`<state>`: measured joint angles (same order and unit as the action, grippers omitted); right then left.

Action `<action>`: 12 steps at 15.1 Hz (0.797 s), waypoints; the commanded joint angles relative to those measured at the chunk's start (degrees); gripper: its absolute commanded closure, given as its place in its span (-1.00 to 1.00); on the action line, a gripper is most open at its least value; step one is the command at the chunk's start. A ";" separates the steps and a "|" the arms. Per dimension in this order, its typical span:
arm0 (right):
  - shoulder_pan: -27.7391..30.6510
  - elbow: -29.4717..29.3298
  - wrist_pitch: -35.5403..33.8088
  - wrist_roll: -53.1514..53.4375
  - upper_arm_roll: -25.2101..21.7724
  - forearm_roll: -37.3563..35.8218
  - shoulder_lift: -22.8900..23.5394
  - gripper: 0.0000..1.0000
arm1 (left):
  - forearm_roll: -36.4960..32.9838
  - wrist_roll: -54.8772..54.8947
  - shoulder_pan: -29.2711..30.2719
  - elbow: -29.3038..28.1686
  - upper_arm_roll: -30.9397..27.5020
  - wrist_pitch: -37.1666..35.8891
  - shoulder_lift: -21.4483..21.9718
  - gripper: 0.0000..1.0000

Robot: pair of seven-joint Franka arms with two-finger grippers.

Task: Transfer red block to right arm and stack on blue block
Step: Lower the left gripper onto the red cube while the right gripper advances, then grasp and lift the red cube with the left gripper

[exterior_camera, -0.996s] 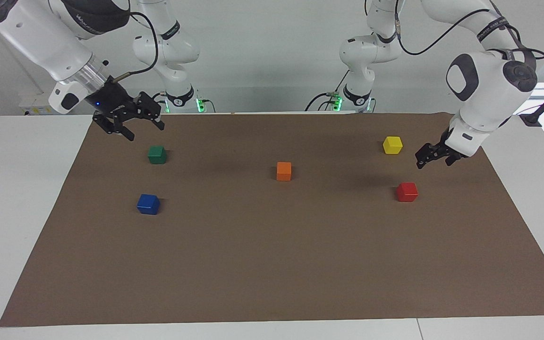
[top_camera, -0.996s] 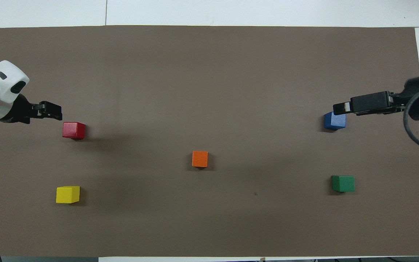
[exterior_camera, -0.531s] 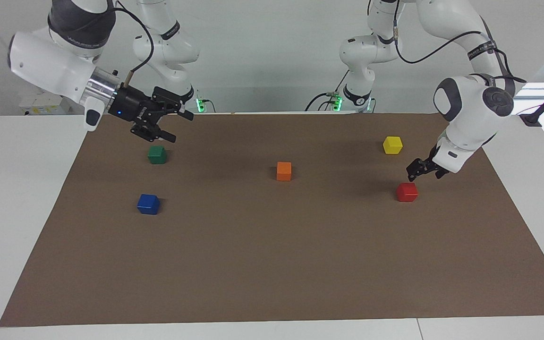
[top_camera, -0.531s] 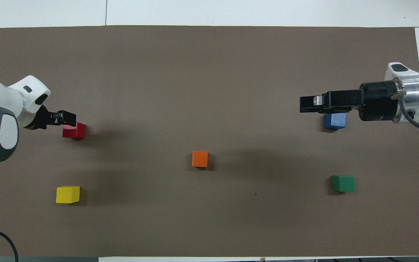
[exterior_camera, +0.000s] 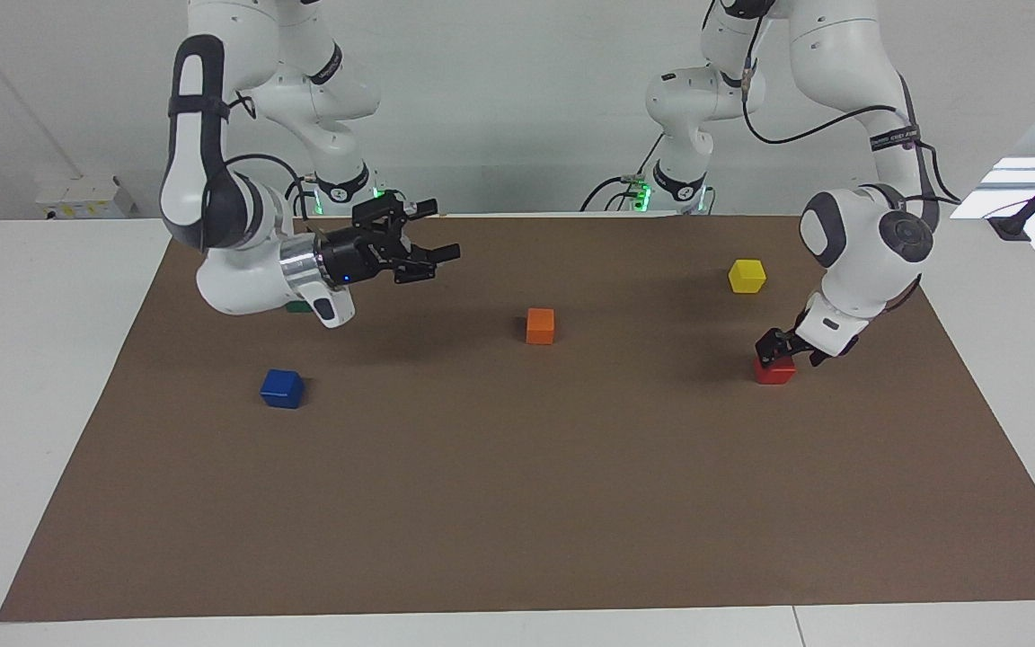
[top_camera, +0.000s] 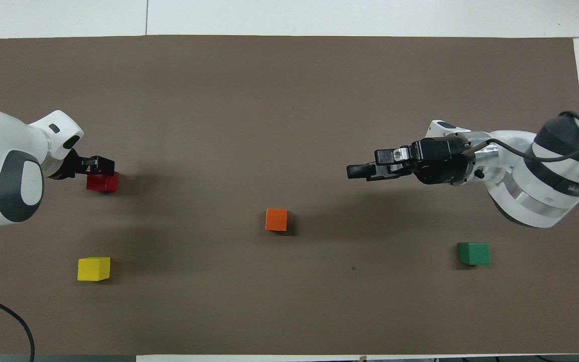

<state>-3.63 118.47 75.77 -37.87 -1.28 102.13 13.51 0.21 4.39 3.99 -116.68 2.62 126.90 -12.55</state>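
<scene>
The red block (exterior_camera: 774, 371) rests on the brown mat (exterior_camera: 517, 503) toward the left arm's end. My left gripper (exterior_camera: 776, 349) is down at the block's top, open, with a finger on either side; I cannot tell whether they touch it. In the overhead view the left gripper (top_camera: 101, 165) covers the red block's (top_camera: 103, 184) edge. The blue block (exterior_camera: 281, 388) sits on the mat toward the right arm's end; the right wrist hides it in the overhead view. My right gripper (exterior_camera: 442, 231) is open and empty, held in the air over the mat and pointing toward the middle; it also shows in the overhead view (top_camera: 353, 171).
An orange block (exterior_camera: 540, 325) sits mid-mat. A yellow block (exterior_camera: 747, 276) lies nearer to the robots than the red one. A green block (top_camera: 474, 253) lies nearer to the robots than the blue one and is mostly hidden by the right wrist in the facing view.
My left gripper came down from above the red block onto it. My right gripper swung from near the blue block toward the middle of the mat.
</scene>
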 commanded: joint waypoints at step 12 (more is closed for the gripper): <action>-9.02 -10.44 -7.40 -14.07 0.75 12.12 18.04 -1.00 | -0.65 -0.35 -0.38 -2.77 -0.42 2.49 -0.99 1.00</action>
<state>-11.67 110.81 68.70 -50.96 -0.76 112.05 29.07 0.21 4.83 3.99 -118.98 2.62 129.96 -14.12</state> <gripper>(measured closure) 0.000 0.458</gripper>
